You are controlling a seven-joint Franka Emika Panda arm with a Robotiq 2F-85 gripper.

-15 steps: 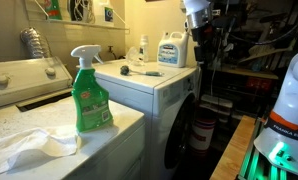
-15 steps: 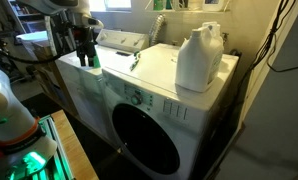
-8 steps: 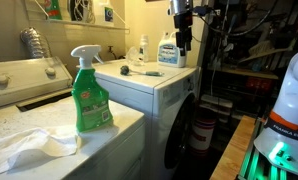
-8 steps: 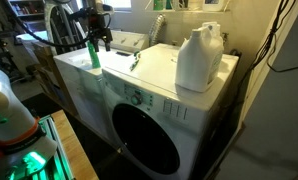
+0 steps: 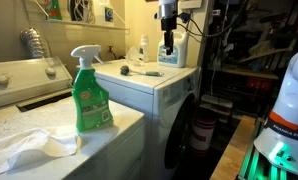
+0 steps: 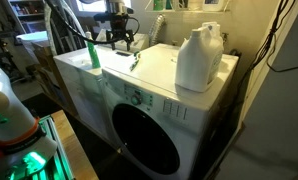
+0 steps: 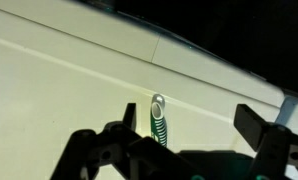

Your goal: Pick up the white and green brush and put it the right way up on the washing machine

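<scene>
Well, nearest me a spray bottle (image 5: 89,95) stands by a cloth (image 5: 29,145). Beyond, the brush (image 7: 158,120) lies flat on the washer (image 5: 159,85). The gripper (image 5: 168,47) hangs over it, jaws spread wide and empty. Behind sits a jug (image 5: 172,52).

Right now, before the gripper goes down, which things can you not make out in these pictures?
1. Which way up the white and green brush lies: in the wrist view the gripper, which is open, hides its lower end. In both exterior views the brush is too small.
2. The label of the detergent jug: in an exterior view the gripper partly covers it.
3. The washing machine: the wrist view's edges cut off its top.
</scene>
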